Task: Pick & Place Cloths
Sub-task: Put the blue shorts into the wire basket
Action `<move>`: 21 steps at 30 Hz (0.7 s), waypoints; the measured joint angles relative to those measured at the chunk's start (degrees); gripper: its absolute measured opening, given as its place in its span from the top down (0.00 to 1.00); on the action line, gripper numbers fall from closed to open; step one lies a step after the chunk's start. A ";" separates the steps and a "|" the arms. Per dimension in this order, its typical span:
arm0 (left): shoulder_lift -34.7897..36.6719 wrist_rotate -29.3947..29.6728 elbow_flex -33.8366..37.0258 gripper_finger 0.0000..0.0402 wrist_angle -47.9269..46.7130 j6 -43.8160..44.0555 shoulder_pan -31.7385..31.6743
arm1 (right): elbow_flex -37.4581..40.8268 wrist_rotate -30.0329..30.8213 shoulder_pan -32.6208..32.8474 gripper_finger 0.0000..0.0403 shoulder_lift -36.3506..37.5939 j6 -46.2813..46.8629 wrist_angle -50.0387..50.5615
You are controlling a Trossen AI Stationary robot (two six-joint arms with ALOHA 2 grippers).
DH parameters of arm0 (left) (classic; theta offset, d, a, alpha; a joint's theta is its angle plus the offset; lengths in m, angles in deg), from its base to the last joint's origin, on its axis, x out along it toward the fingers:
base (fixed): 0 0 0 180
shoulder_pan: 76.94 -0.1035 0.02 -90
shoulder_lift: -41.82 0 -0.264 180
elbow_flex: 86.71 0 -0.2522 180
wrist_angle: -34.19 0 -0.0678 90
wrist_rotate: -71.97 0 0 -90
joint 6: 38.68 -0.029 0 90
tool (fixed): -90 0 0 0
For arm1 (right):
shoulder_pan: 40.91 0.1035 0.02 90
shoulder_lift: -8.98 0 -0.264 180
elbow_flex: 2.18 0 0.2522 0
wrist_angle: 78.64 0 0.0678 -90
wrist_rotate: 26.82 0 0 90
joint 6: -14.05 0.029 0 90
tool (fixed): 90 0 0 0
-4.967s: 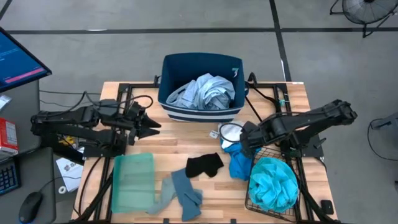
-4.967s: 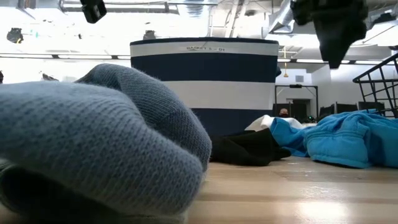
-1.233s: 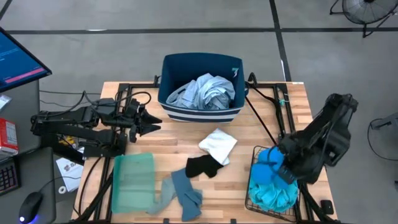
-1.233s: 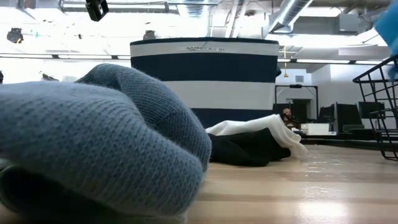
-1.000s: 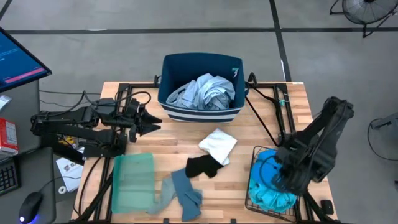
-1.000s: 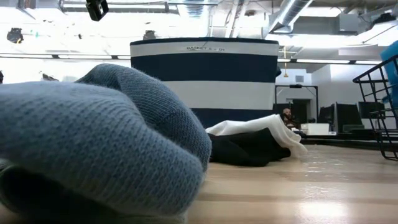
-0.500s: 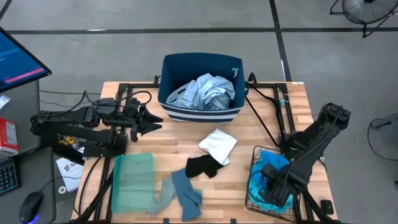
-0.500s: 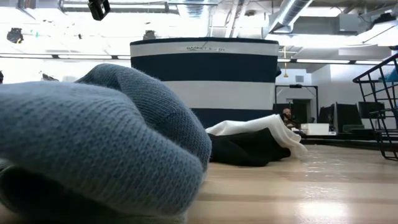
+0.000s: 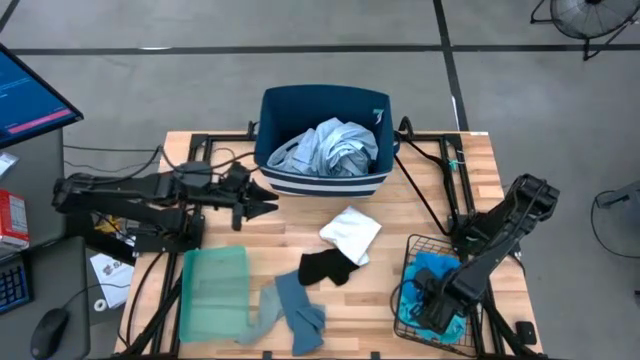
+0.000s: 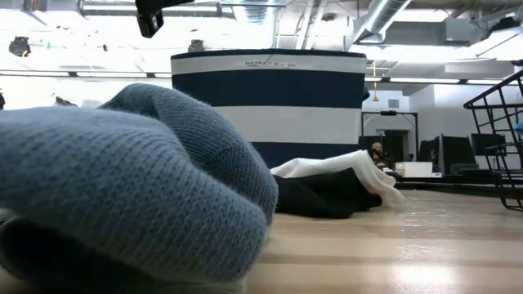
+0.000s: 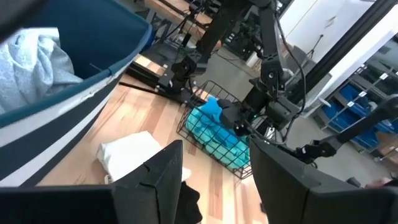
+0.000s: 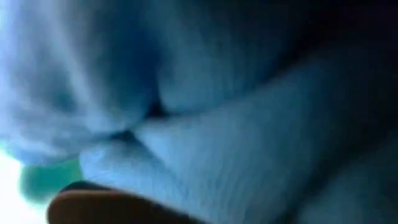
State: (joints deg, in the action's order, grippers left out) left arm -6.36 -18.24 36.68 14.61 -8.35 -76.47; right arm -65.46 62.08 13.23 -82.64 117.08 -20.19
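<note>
— Where's the bright blue cloth [image 9: 437,268]?

— In the wire basket [image 9: 407,322] at the table's [image 9: 420,205] right front, on the turquoise cloth [image 9: 452,325]. The right gripper [image 9: 428,305] is buried there — I can't tell its jaws.

— The step?

— Depositing, I'd judge; next, let go and lift clear.

— The left gripper [image 9: 268,203]?

— Jaws spread, beside the navy bin [image 9: 272,110].

— Loose cloths?

— Three: one white [image 9: 351,233], one black [image 9: 326,266], one grey-blue [image 9: 297,310].

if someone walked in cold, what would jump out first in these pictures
Probably the navy bin at the table's far edge, heaped with a pale blue-white shirt. Next, the right gripper plunged into the wire basket at the near right corner, among bright blue and turquoise cloths. In the middle lie a white cloth, a small black cloth and a grey-blue cloth.
</note>
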 joint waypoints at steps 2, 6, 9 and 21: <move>-1.57 -0.04 0.00 0.58 0.48 0.00 0.00 | 0.09 -0.36 -0.15 0.97 -0.43 -0.04 -0.33; -4.24 -1.49 0.00 0.58 2.21 -1.19 0.00 | 0.32 0.01 -0.69 0.88 1.87 -0.18 0.25; -6.07 -3.67 0.00 0.56 5.14 -6.28 0.81 | 0.45 1.48 -0.66 0.77 6.05 -1.67 1.70; -13.75 -1.27 0.00 0.30 15.39 -25.47 6.92 | 0.48 4.57 -0.67 0.37 24.09 -3.09 2.64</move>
State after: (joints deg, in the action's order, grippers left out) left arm -20.11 -19.51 36.68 30.00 -33.82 -69.55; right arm -64.98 66.65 12.56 -58.55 113.99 -17.55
